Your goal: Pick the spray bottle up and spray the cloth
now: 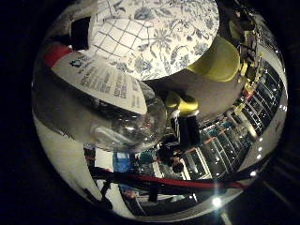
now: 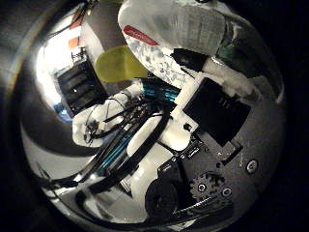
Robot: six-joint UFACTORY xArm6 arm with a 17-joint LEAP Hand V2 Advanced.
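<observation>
A clear spray bottle (image 1: 111, 98) with a white label and a red band fills much of the right little finger side palm view, close to the palm. It also shows in the right thumb side palm view (image 2: 174, 29). There, white and black fingers (image 2: 208, 108) of my right hand curl against the bottle. The cloth (image 1: 159, 36) lies flat beyond the bottle: white with a dark checked pattern.
A yellow-green object (image 1: 217, 64) lies on the grey surface beside the cloth; it also shows in the right thumb side palm view (image 2: 121, 63). Shelving and room clutter (image 1: 230, 141) stand beyond the table. A dark rack (image 2: 79, 85) stands farther off.
</observation>
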